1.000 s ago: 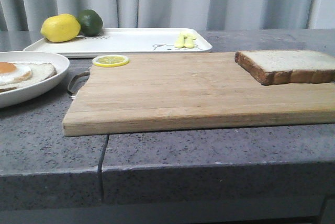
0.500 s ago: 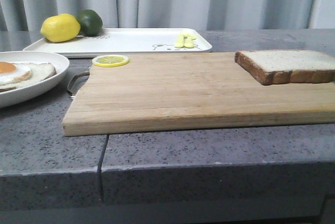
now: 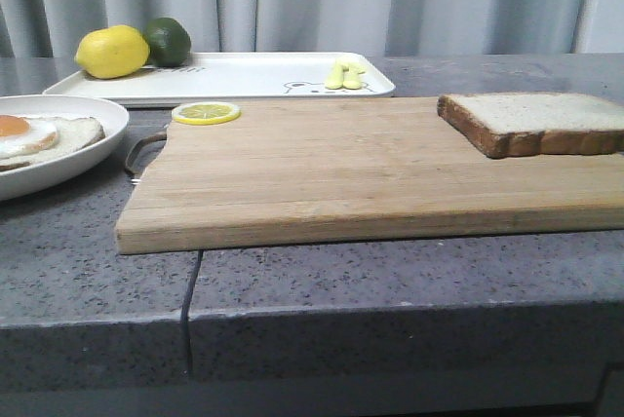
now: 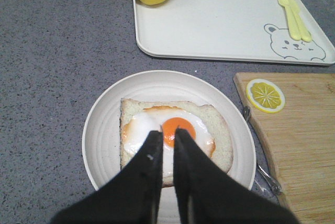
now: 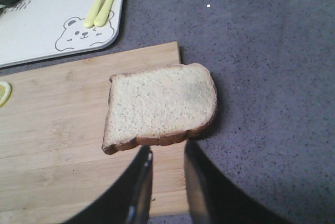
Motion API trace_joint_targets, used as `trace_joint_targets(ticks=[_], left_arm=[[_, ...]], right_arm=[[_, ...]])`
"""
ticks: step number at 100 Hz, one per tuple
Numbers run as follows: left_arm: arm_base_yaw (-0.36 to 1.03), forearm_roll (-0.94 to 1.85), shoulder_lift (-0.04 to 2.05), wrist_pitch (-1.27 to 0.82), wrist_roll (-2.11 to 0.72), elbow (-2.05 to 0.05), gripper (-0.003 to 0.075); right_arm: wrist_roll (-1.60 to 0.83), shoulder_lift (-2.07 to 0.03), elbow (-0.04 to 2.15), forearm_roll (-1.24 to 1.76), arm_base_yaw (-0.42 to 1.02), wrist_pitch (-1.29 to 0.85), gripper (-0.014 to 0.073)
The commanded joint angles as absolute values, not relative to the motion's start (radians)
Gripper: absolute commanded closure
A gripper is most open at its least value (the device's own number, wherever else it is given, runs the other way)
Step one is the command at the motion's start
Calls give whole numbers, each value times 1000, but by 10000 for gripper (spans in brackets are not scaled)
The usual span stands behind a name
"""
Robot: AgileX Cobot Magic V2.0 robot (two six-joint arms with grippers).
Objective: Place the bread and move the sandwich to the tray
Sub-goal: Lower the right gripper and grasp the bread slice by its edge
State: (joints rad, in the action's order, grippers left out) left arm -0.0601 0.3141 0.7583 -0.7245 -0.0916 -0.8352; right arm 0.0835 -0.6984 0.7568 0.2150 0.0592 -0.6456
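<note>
Nothing is seen changed since the earlier frame. The bread [image 3: 534, 122] lies at the cutting board's [image 3: 322, 169] three o'clock end, just beyond the slightly parted right gripper [image 5: 167, 153]; the left gripper [image 4: 167, 134], nearly closed, is held over the sandwich [image 4: 172, 135]. The tray [image 3: 244, 76] sits at twelve o'clock.

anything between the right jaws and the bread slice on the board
Nothing visible. The right gripper hovers just short of the bread, jaws apart, with only bare cutting board between them.

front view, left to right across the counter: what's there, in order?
round white plate with egg toast → lemon → lime → lemon slice → yellow fork and knife → bread
</note>
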Motion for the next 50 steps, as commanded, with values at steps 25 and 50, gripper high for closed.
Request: trace_joint_targets(ticks=[25, 50], left_arm=[[-53, 341, 758, -669, -94, -872, 405], [-53, 341, 758, -669, -94, -872, 405]], right_arm=[[180, -804, 791, 229, 51, -468, 151], [216, -994, 791, 391, -78, -428, 151]])
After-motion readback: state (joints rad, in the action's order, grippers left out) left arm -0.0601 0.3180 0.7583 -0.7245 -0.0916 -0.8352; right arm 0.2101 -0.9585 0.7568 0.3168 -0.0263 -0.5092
